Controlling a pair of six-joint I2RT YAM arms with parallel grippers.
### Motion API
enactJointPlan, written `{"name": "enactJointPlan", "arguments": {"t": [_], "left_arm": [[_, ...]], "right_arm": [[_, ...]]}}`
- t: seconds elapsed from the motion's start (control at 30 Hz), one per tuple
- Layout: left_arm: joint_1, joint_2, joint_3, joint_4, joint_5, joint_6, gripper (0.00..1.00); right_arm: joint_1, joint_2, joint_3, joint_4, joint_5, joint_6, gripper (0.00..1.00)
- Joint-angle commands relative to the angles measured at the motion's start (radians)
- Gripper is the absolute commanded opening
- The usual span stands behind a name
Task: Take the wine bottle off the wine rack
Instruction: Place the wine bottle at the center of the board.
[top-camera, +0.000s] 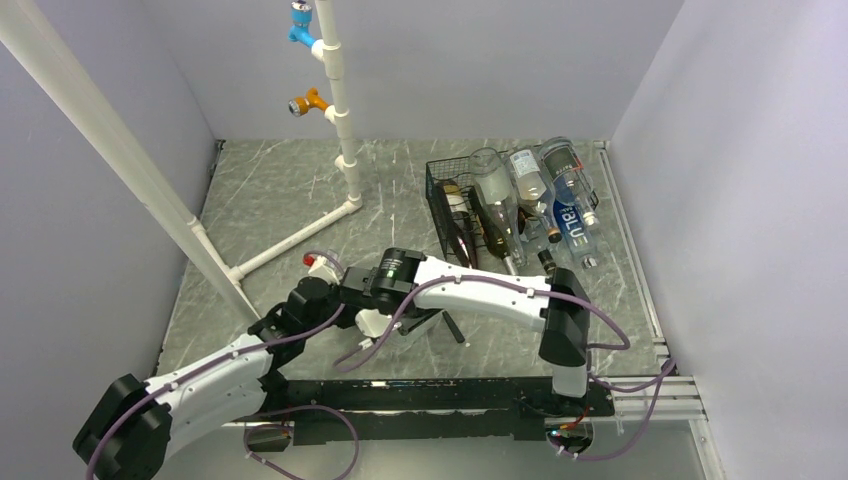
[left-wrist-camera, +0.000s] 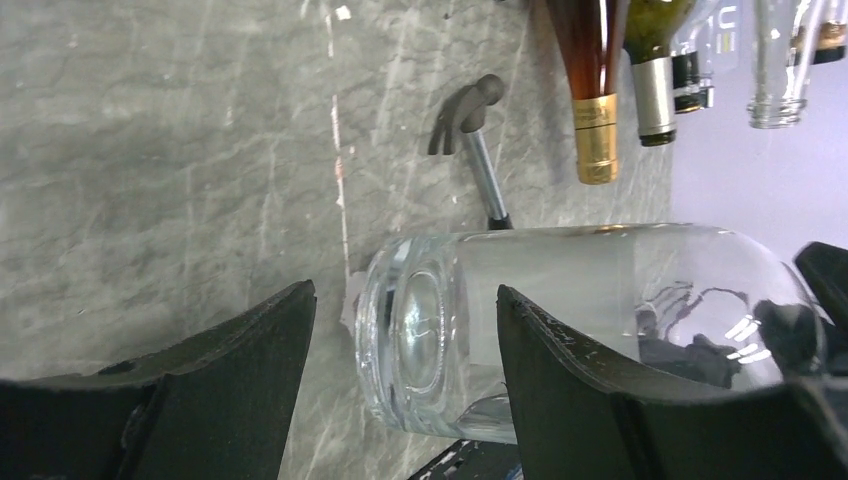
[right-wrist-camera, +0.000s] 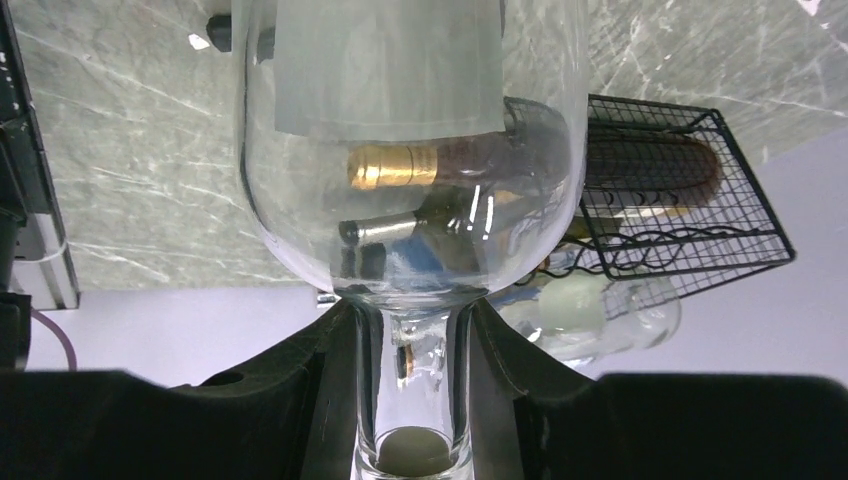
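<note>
A clear glass wine bottle (right-wrist-camera: 410, 130) is held away from the rack, lying sideways over the table near the arm bases. My right gripper (right-wrist-camera: 415, 400) is shut on its neck, just above the corked mouth. The bottle's round base (left-wrist-camera: 420, 330) sits between the spread fingers of my left gripper (left-wrist-camera: 405, 295), which is open, with a gap showing on its left side. The black wire wine rack (top-camera: 440, 190) stands at the back right and holds several other bottles (top-camera: 520, 190). In the top view both wrists meet over the bottle (top-camera: 372, 323) and mostly hide it.
A hammer (left-wrist-camera: 475, 130) lies on the grey marbled table between the held bottle and the rack. A white pipe frame (top-camera: 340, 100) stands at the back left, with a slanted pipe (top-camera: 120, 150) along the left. Walls close in on both sides.
</note>
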Motion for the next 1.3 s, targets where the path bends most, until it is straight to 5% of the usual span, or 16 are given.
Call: {"name": "enactJointPlan", "arguments": {"t": [0.0, 0.2, 1.0, 1.27], "left_arm": [[-0.008, -0.032, 0.040, -0.104, -0.041, 0.003, 0.72], [-0.009, -0.051, 0.038, -0.130, -0.049, 0.001, 0.72], [-0.009, -0.075, 0.043, -0.147, -0.045, 0.025, 0.72], [-0.009, -0.139, 0.075, -0.262, -0.110, 0.059, 0.72]], "right_arm": [[0.034, 0.059, 0.055, 0.031, 0.037, 0.005, 0.00], [0.067, 0.116, 0.106, 0.019, 0.075, 0.005, 0.08], [0.125, 0.157, 0.213, 0.089, 0.090, -0.021, 0.81], [0.139, 0.175, 0.351, 0.047, 0.024, -0.023, 0.91]]}}
